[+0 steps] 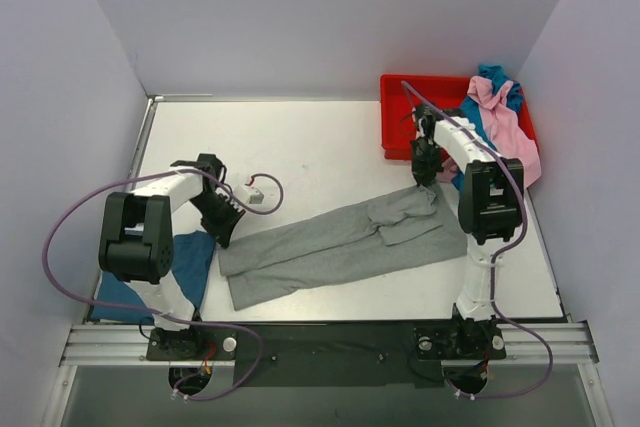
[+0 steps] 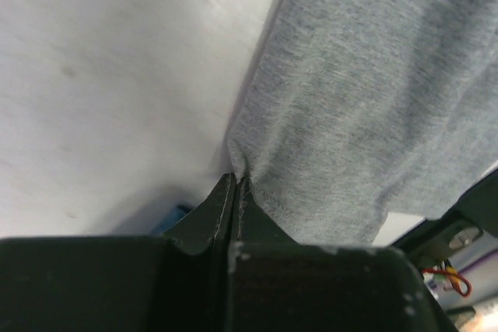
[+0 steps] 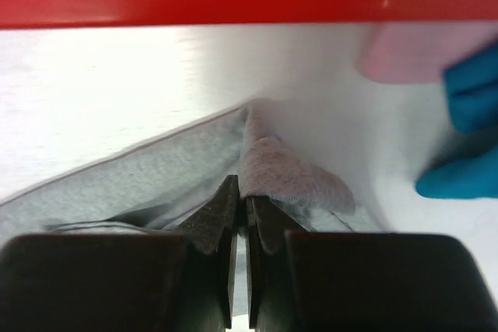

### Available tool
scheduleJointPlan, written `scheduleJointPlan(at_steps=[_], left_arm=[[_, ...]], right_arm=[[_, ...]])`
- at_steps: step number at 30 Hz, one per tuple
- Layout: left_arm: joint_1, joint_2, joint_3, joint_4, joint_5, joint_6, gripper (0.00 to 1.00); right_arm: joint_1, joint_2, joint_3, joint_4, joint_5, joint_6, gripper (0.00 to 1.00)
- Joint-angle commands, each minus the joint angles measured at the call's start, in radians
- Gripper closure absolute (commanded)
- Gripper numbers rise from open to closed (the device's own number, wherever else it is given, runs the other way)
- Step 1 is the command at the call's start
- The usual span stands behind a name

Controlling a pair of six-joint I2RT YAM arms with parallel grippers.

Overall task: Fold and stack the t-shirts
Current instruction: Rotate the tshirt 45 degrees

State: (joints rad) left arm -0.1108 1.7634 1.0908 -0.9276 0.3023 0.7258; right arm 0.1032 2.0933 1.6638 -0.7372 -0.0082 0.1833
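Grey t-shirt, unfolded: left gripper and right gripper are clenching its opposite ends; pink shirt, teal shirt are waiting beyond right fingers.

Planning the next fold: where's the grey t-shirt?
In the top view, the grey t-shirt lies mid-table, stretched between the left gripper and right gripper.

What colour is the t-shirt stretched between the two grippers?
The t-shirt is plain grey, clearest in the top external view.
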Motion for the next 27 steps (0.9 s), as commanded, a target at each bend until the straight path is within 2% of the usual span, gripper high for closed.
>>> scheduleJointPlan(at_steps=[1,8,16,22,27], left_arm=[[-0.013,-0.087,-0.081,-0.115,-0.034,0.087,1.00],[-0.026,-0.131,-0.169,-0.192,-0.167,0.181,1.00],[-0.024,-0.163,-0.189,-0.312,-0.129,0.241,1.00],[-0.023,-0.174,-0.192,-0.327,-0.137,0.258,1.00],[-0.023,-0.182,-0.190,-0.338,-0.127,0.256,1.00]], right_arm=[[0.073,0.057,0.094,-0.028,-0.021,-0.024,1.00],[0.184,0.180,0.293,-0.044,-0.099,-0.044,1.00],[0.317,0.318,0.477,-0.060,-0.190,-0.036,1.00],[0.354,0.419,0.660,-0.047,-0.280,0.036,1.00],[0.346,0.442,0.677,0.092,-0.286,0.128,1.00]])
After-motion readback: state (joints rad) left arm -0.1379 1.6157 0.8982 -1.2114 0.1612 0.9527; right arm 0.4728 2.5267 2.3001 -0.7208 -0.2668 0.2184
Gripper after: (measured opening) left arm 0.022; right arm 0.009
